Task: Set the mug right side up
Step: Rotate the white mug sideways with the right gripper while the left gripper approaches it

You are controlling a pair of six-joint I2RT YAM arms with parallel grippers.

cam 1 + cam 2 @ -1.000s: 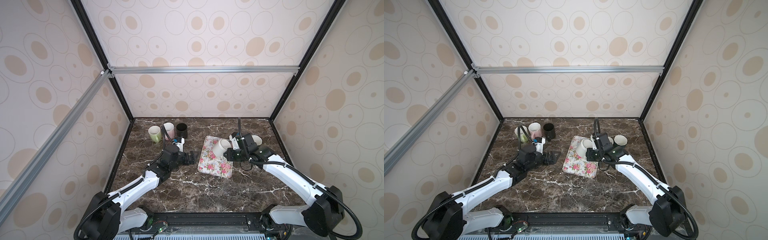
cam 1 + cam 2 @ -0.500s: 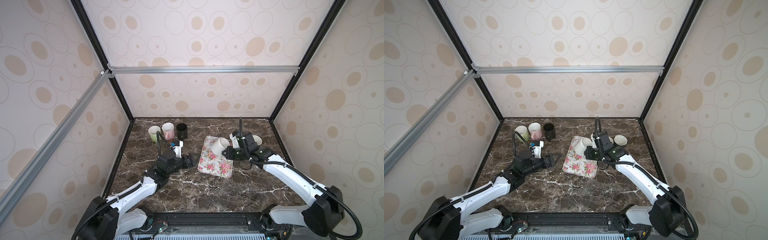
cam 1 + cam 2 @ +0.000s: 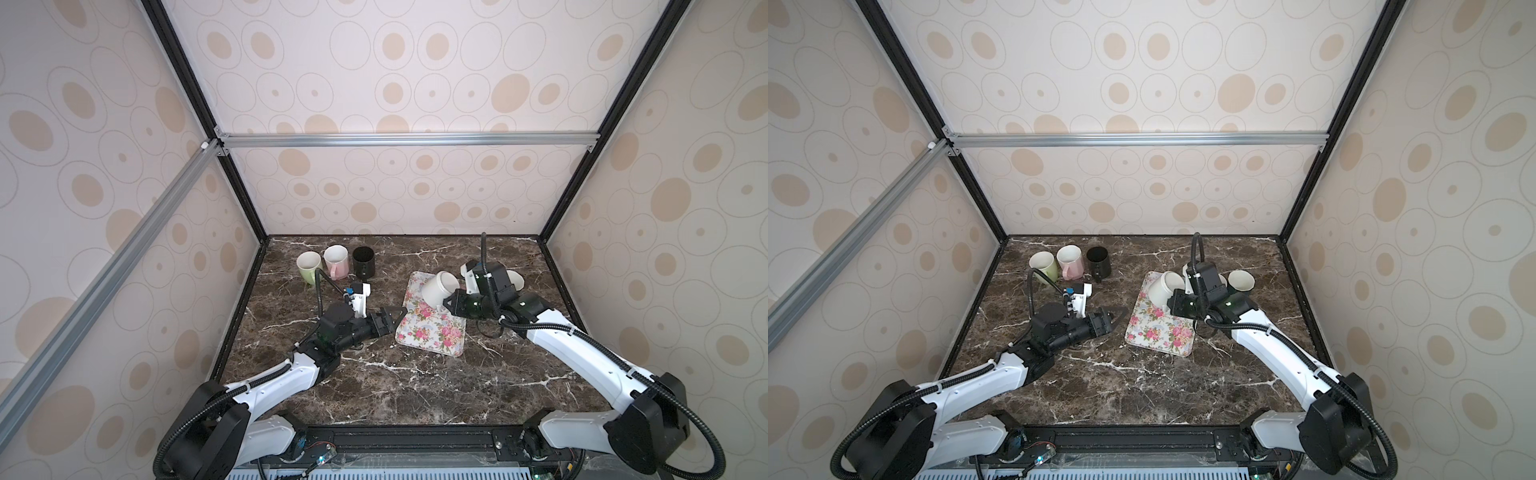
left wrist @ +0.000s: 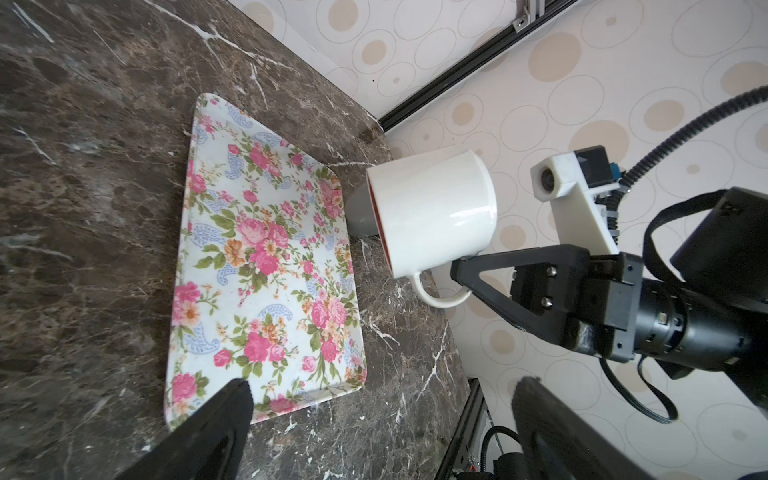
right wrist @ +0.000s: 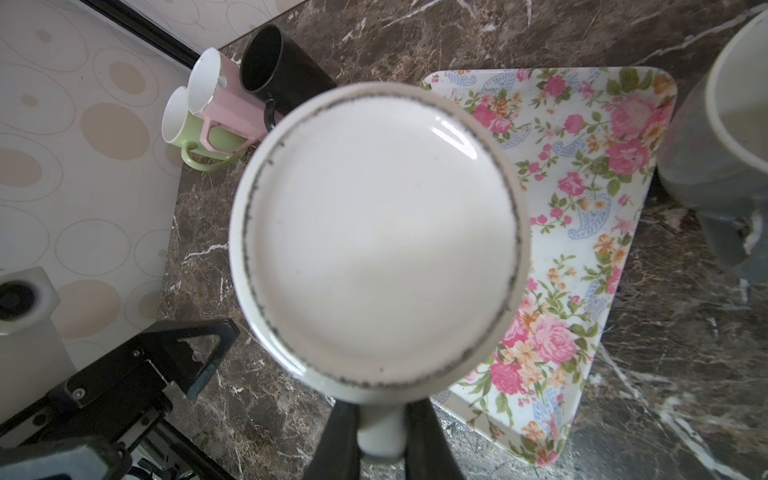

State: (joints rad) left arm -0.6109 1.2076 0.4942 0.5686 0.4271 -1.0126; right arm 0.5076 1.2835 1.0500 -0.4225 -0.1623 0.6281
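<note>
The right gripper pinches the handle of the white mug, holding it sideways in the air over the far end of the floral tray, likely so a wrist roll can right it, while the left gripper hangs wide open, empty, just beside that tray.

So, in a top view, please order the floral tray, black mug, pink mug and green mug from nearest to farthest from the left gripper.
From the left gripper:
1. floral tray, just to its right
2. black mug, at the back
3. pink mug, left of it
4. green mug, leftmost
</note>
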